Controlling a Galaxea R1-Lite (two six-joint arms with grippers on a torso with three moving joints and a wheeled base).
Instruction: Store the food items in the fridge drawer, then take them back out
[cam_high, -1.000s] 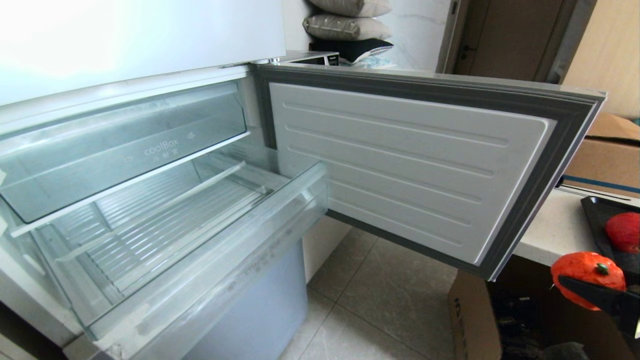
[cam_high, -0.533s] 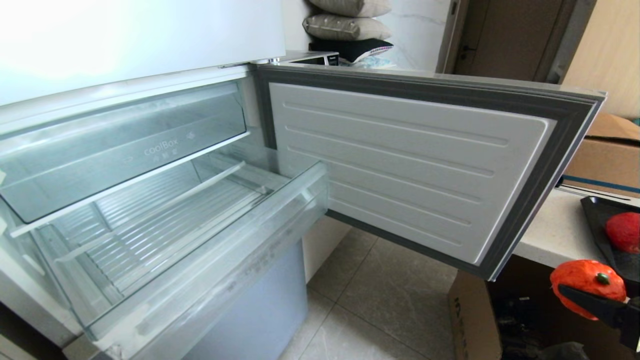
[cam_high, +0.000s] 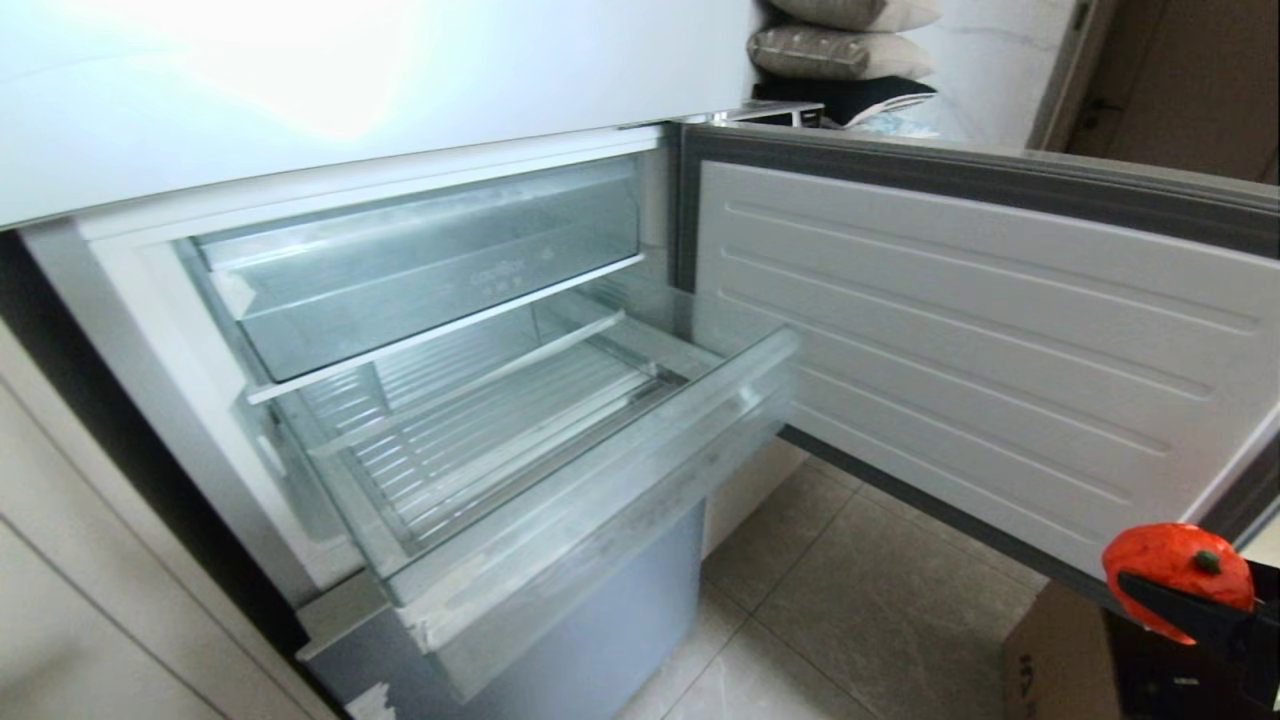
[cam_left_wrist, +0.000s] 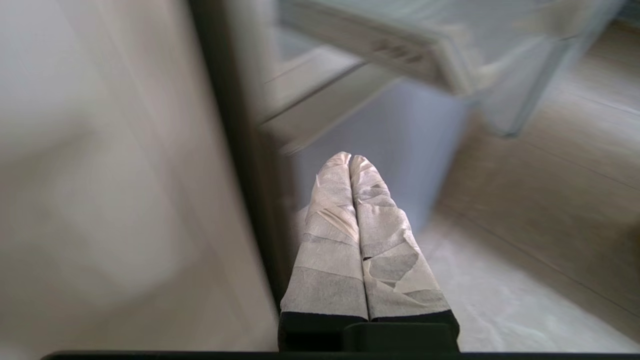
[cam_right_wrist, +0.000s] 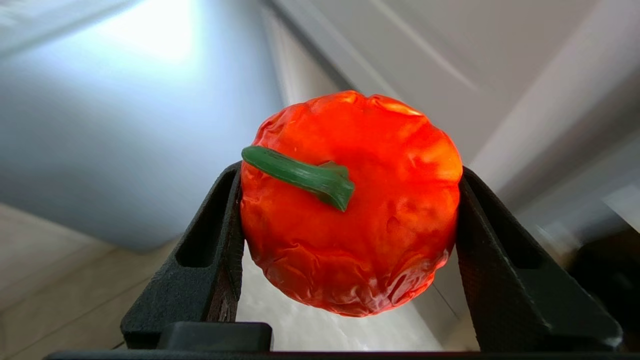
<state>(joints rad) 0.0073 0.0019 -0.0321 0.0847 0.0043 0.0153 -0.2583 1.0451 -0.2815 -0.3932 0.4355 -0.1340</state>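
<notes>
The bumpy orange pumpkin (cam_right_wrist: 350, 205) with its green stem (cam_right_wrist: 300, 176) sits between the two black fingers (cam_right_wrist: 200, 255) of the right claw (cam_high: 1200, 600), which is clamped on its sides. In the head view the pumpkin is low on the right, in the air above the floor (cam_high: 850, 580), just in front of the bottom edge of the open fridge door (cam_high: 980, 330). It is well apart from the fridge drawer (cam_high: 520, 470). The drawer is pulled out, and its ribbed floor has nothing on it. A second clear bin (cam_high: 430, 270) sits above it, further back. A cardboard box (cam_high: 1050, 650) stands on the floor under the door, near the pumpkin. Pillows (cam_high: 840, 40) are stacked behind the fridge. The left claw (cam_left_wrist: 350, 165) hangs low beside the fridge with its taped fingers (cam_left_wrist: 330, 240) pressed together, holding nothing.
</notes>
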